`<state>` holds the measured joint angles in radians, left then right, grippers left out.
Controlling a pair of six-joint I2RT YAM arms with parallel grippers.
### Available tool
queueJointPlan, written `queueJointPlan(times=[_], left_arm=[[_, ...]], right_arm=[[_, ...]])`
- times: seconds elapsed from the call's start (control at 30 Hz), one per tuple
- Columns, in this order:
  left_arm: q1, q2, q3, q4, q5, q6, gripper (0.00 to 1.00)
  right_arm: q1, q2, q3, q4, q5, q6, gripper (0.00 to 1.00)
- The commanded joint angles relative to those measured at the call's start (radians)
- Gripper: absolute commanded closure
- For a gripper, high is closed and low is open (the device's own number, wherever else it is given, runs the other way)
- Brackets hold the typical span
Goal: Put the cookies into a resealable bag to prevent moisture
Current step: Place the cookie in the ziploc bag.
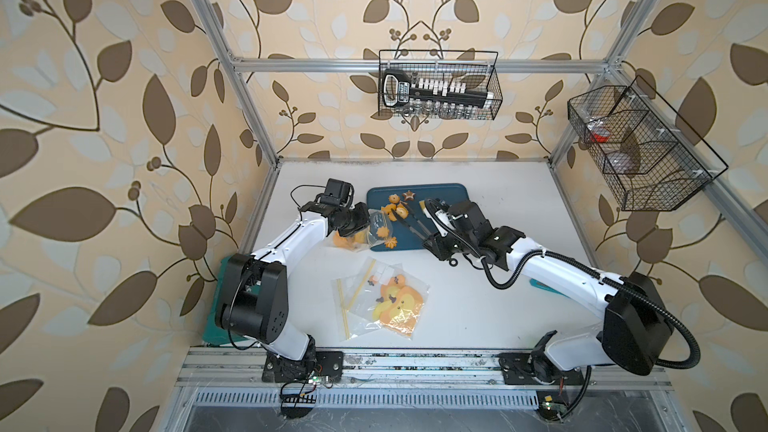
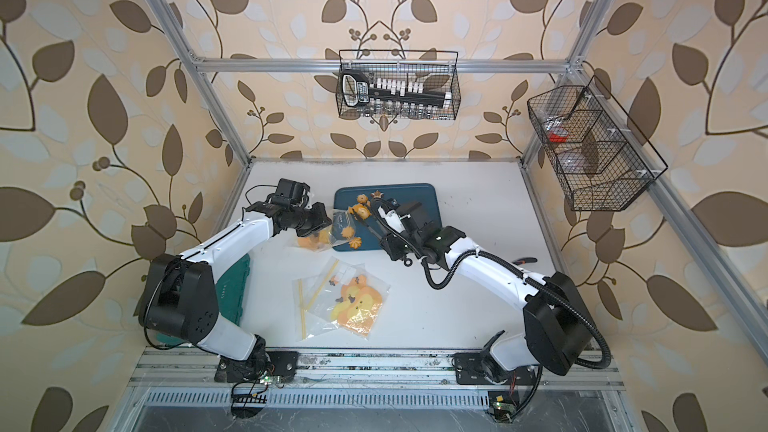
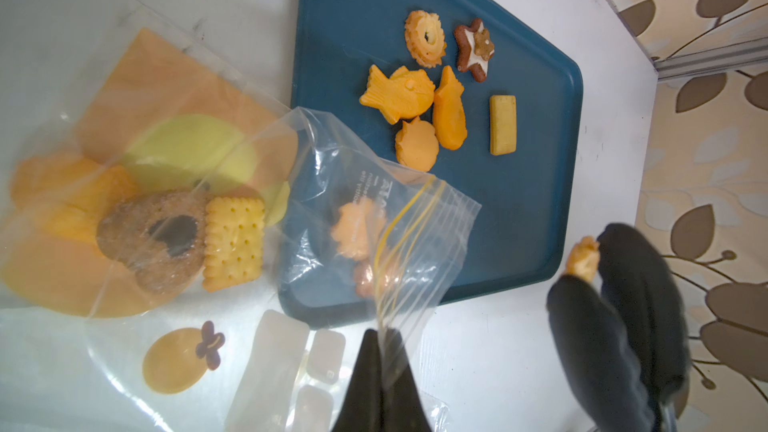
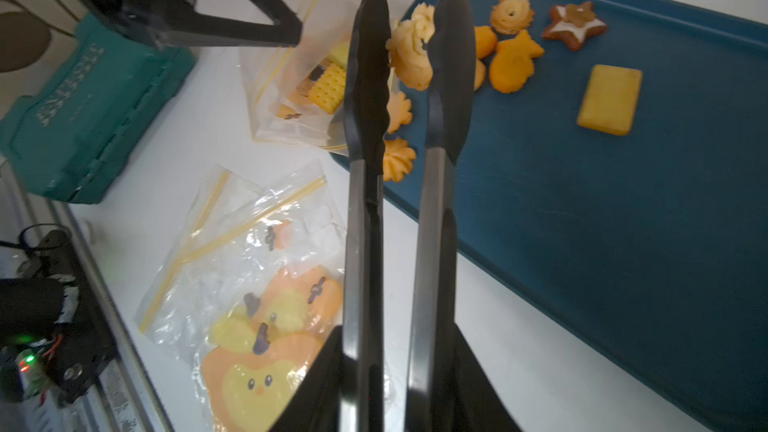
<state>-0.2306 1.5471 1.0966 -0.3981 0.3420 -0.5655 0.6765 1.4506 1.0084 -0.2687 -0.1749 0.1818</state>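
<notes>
The white counter [image 1: 478,305] carries a dark blue plastic tray [image 1: 449,195] close to its far edge, about midway along. A teal plastic case [image 4: 91,118] sits at the left edge, towards the front corner. A loose heap of clear zip bags with yellow chick prints [image 1: 382,301] lies mid-counter, nearer the front edge.

The left claw [image 3: 384,342] is pinched together on the yellow-striped lip of a clear resealable bag [image 3: 374,222]. The bag spreads from the tray's left rim out onto the counter. A brown heart cookie [image 3: 166,238] and a square yellow cracker [image 3: 235,243] lie inside it.

The right claw [image 4: 395,347] is clamped on the handles of black tongs [image 4: 361,201]. The tongs' tips grip a pale swirled cookie [image 4: 411,51] over the tray, beside the bag's mouth.

The other cookies [image 3: 411,93] rest on the tray: a fish, a ring, a brown star, a yellow bar, and two flower shapes by the bag.
</notes>
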Motion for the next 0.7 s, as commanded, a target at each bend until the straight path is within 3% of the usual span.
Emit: queueJointPlan(times=[0.0,0.27,0.33,0.47,0.67], left_arm=[[-0.013,-0.005,0.046,-0.012,0.029,0.033,1.00],[-0.015,-0.022,0.039,-0.010,0.038,0.036,1.00],[-0.015,-0.025,0.035,-0.010,0.037,0.035,1.00],[-0.015,-0.027,0.032,-0.010,0.040,0.033,1.00],[-0.015,-0.027,0.032,-0.010,0.037,0.027,1.00]], right_arm=[[0.012,0.050,0.023,0.068,-0.110,-0.026,0.65],[0.036,0.191,0.114,0.063,-0.109,-0.005,0.67],[0.038,0.202,0.123,0.070,-0.124,-0.003,0.61],[0.040,0.184,0.114,0.079,-0.101,0.011,0.51],[0.039,0.099,0.043,0.094,-0.048,0.021,0.50]])
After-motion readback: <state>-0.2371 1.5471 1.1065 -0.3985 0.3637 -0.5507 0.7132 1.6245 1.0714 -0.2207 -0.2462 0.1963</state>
